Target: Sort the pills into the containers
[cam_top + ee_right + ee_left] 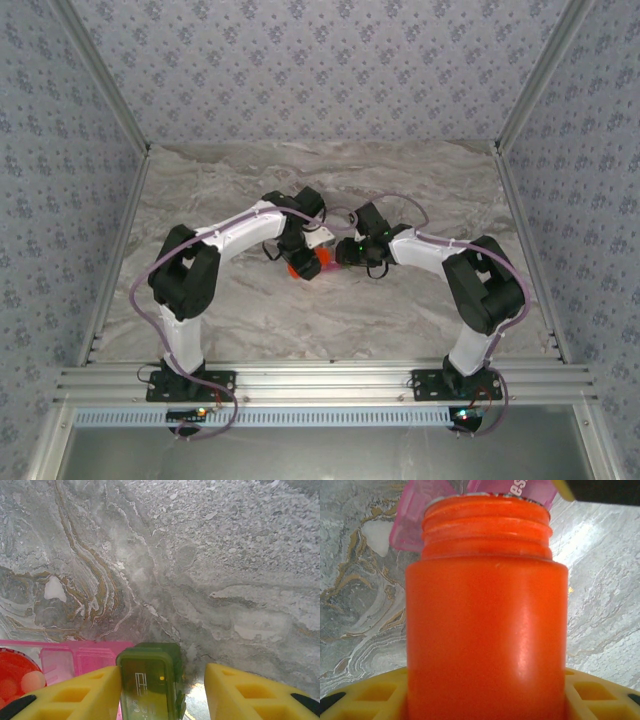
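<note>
Left wrist view puts the orange bottle [485, 625] dead centre, capless, with its threaded neck at 12 o'clock. The left pincer [485, 697] is closed on the bottle's body, one yellow finger pressed to each side at 7 and 5 o'clock. Just past the bottle's mouth, at 11 o'clock, the pink compartment [412, 517] of the containers lies on the marbled tabletop [360, 605].

In the right wrist view the containers sit along the bottom edge, with the olive-green compartment [150, 680] at 6 o'clock and the pink one joined to it at 8 o'clock. The right pincer [164, 675] stands part open astride the green compartment. Its 7 o'clock finger touches the green wall, but a clear gap shows before the 5 o'clock finger, so it brackets the compartment and has no clamp on it. In the 8 o'clock corner the bottle's open mouth shows pale round pills [32, 681] inside. Whether the rim touches the pink compartment or only sits just beside it, I cannot tell.

In the top external view both pincers meet at the middle of the tabletop, with the arm bases at 7 and 5 o'clock.

The step in hand looks like the pour: the bottle is brought to the containers but not yet emptied. The next move likely calls for rolling the left wrist slowly, so the mouth dips over one compartment and pills drop singly. The right pincer should steady the containers, since the cells look small beside that mouth.
</note>
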